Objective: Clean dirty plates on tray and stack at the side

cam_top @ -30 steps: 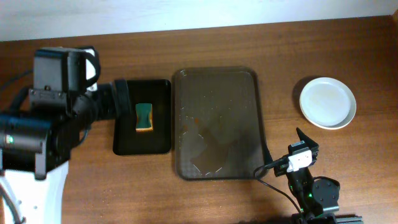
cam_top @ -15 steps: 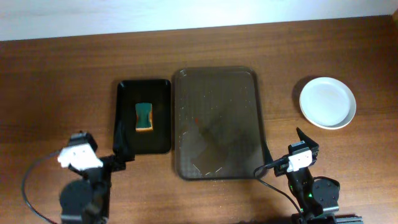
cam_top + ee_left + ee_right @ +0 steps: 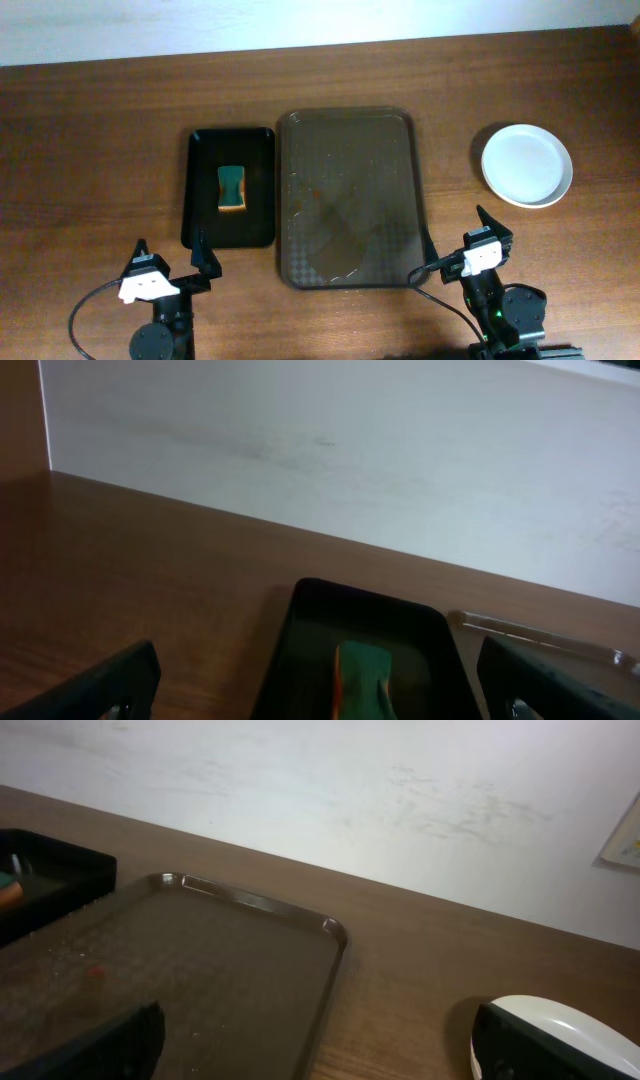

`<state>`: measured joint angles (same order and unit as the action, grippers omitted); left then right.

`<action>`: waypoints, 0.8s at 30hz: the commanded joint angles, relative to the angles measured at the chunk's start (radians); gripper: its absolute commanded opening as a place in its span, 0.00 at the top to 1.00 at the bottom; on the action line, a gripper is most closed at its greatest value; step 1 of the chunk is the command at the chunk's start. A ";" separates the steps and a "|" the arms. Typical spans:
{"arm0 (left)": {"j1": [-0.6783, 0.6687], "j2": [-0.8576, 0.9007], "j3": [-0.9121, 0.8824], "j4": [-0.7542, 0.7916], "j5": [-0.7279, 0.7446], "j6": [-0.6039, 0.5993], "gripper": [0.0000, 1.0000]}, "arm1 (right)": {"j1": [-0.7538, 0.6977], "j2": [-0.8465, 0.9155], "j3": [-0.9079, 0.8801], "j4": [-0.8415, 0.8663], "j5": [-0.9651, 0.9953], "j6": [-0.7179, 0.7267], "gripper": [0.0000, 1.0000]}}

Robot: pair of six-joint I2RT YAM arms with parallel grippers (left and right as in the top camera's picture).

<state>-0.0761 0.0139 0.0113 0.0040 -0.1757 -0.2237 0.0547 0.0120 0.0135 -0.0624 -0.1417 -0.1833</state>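
Observation:
The dark brown tray (image 3: 395, 150) lies mid-table with no plate on it, only crumbs and wet smears. It also shows in the right wrist view (image 3: 230, 960). A white plate stack (image 3: 527, 165) sits on the table to the tray's right; how many plates it holds cannot be told. Its edge shows in the right wrist view (image 3: 575, 1018). My left gripper (image 3: 170, 255) is open and empty, near the front edge below the black tray; in the left wrist view (image 3: 320, 695) its fingers frame the sponge. My right gripper (image 3: 455, 242) is open and empty at the tray's front right corner, as the right wrist view (image 3: 320, 1045) shows.
A smaller black tray (image 3: 205, 225) lies left of the brown tray and holds a green and orange sponge (image 3: 232, 188), also in the left wrist view (image 3: 365, 678). A pale wall runs along the table's far edge.
The left arm has drawn back from over the black tray to the table's front edge. The right arm, the plates and the trays have not moved.

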 commanded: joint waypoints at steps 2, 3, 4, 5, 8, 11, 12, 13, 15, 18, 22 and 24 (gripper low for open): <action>0.007 -0.009 -0.003 -0.076 0.000 0.010 0.00 | -0.002 -0.008 -0.008 -0.001 0.008 0.004 0.02; 0.007 -0.005 -0.002 -0.069 -0.001 0.009 0.00 | -0.002 -0.008 -0.008 -0.001 0.008 0.004 0.02; 0.007 -0.004 -0.002 -0.070 -0.001 0.010 0.00 | -0.002 -0.008 -0.008 -0.001 0.008 0.004 0.02; 0.007 -0.004 -0.002 -0.070 -0.001 0.010 0.00 | -0.002 -0.008 -0.008 -0.001 0.008 0.004 0.02; 0.007 -0.004 -0.002 -0.070 -0.001 0.010 0.00 | -0.002 -0.008 -0.008 -0.001 0.008 0.004 0.02; 0.007 -0.004 -0.002 -0.070 -0.001 0.010 0.00 | -0.002 -0.008 -0.008 -0.001 0.008 0.004 0.02; 0.007 -0.004 -0.002 -0.070 -0.001 0.010 0.00 | -0.002 -0.008 -0.008 -0.001 0.008 0.004 0.02; 0.007 -0.004 -0.002 -0.070 -0.001 0.010 0.00 | -0.002 -0.008 -0.008 -0.001 0.008 0.004 0.02; 0.007 -0.004 -0.002 -0.070 -0.001 0.010 0.00 | -0.002 -0.008 -0.008 -0.001 0.008 0.004 0.02; 0.007 -0.003 -0.002 -0.070 -0.001 0.010 0.00 | -0.002 -0.008 -0.008 -0.001 0.008 0.004 0.02; 0.007 -0.003 -0.002 -0.070 -0.001 0.010 0.00 | -0.002 -0.008 -0.008 -0.001 0.008 0.004 0.02; 0.007 -0.003 -0.002 -0.070 -0.001 0.010 0.00 | -0.002 -0.008 -0.008 -0.001 0.008 0.004 0.02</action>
<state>-0.0761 0.0147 0.0113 -0.0635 -0.1753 -0.2241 0.0547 0.0120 0.0135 -0.0624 -0.1417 -0.1833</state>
